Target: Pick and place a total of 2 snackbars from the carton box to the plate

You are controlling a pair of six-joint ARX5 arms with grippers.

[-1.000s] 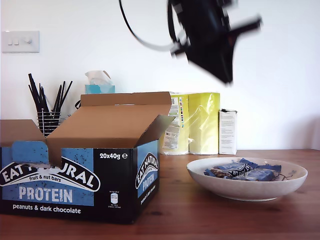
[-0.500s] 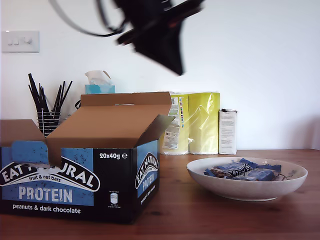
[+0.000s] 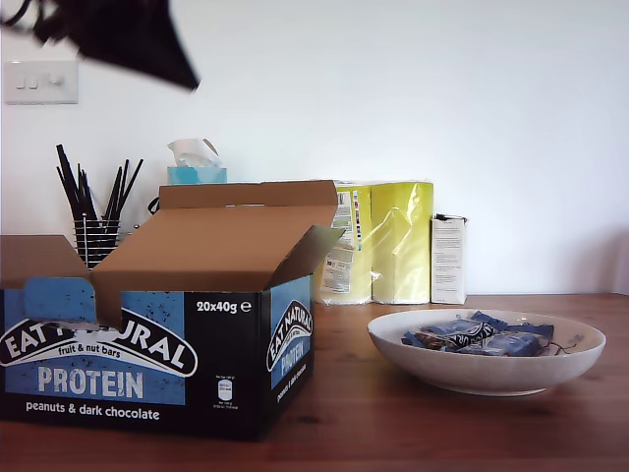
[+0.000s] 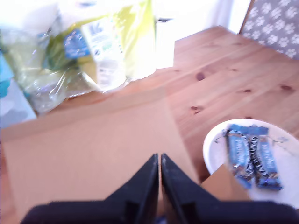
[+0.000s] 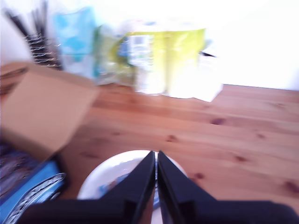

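The carton box stands open at the exterior view's left, its brown flaps raised. The cream plate sits at that view's right with blue-wrapped snackbars lying in it. A dark, blurred arm hangs at the exterior view's top left corner, above the box; which arm it is does not show. My first gripper is shut and empty over a brown box flap, with the plate and two snackbars beside it. My second gripper is shut and empty above the plate.
Yellow wrapped packs and a slim white box stand against the back wall. A tissue box and a wire holder of black sticks are behind the carton. Bare wooden table lies between box and plate.
The dark arm has swept from above the plate leftward across the top of the exterior view to its top left corner. Box, plate and snackbars have stayed put.
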